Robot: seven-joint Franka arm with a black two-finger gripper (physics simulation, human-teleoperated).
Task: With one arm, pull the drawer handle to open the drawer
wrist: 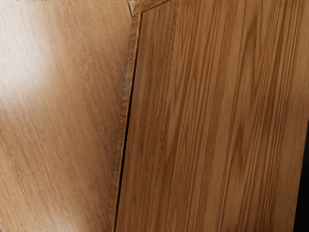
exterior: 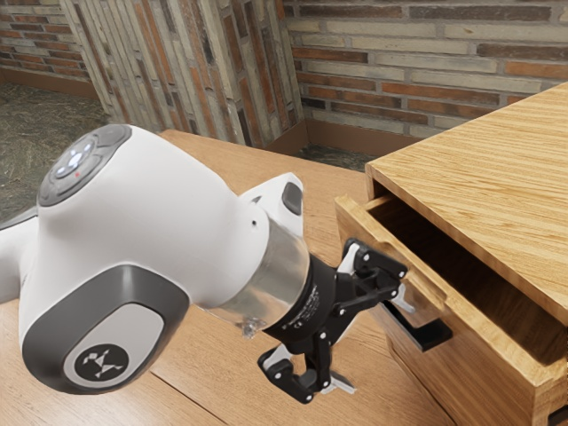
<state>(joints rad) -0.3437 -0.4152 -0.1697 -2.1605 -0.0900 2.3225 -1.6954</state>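
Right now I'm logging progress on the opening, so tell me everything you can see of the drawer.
The drawer is light, grained wood, a box with thick walls, pulled partly out of its cabinet and level. Its inside looks dark and bare where visible. A black bar handle sits on its front; the open claw is right by it, contact unclear.

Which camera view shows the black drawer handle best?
The exterior view: the drawer handle stands out as a black bar on the front of the pulled-out drawer. The wrist view gives wood grain and a dark sliver at its edge, perhaps the handle.
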